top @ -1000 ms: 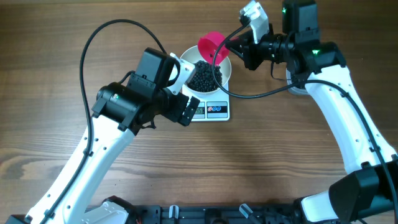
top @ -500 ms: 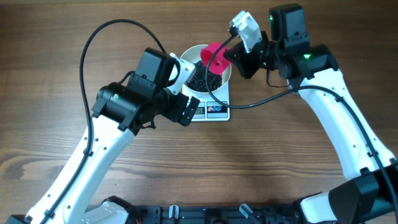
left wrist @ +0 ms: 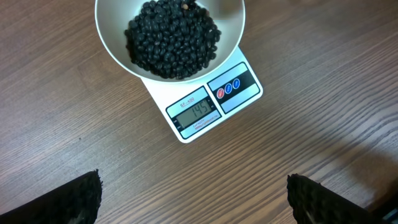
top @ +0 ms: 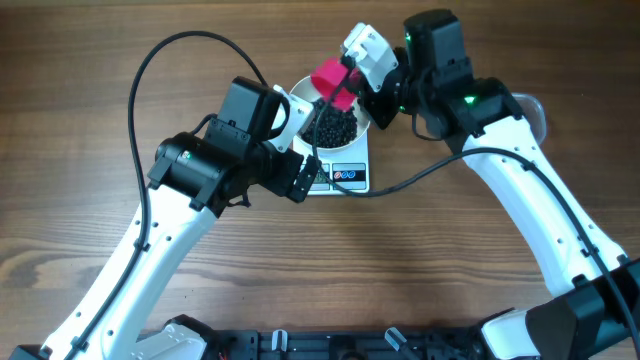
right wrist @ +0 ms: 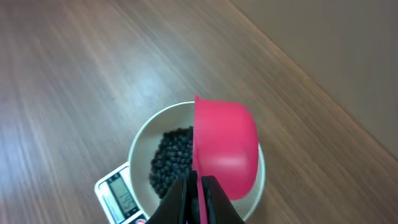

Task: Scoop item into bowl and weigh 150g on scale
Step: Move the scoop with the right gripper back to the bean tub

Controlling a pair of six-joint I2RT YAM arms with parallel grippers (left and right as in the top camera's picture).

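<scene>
A white bowl (left wrist: 112, 50) holding a heap of black beans (left wrist: 173, 37) stands on the small white scale (left wrist: 242, 93), whose display reads 145. My left gripper (left wrist: 193, 199) hangs open over bare wood just in front of the scale, with nothing between its fingers. In the overhead view it sits at the bowl's left side (top: 297, 145). My right gripper (right wrist: 199, 186) is shut on the handle of a pink scoop (right wrist: 225, 143). The scoop is tipped on its side above the bowl (right wrist: 140, 146), over the back part of it. What the scoop holds is hidden.
The edge of a clear tub (top: 532, 108) shows behind my right arm at the right. A black cable (top: 160, 60) loops over the left arm, and another (top: 420, 175) runs over the right arm near the scale (top: 345, 175). Wooden table (top: 90, 120) all around.
My right arm has swung left, carrying the pink scoop from the bowl's back rim to above the beans and tipping it further. The left arm has not moved.
</scene>
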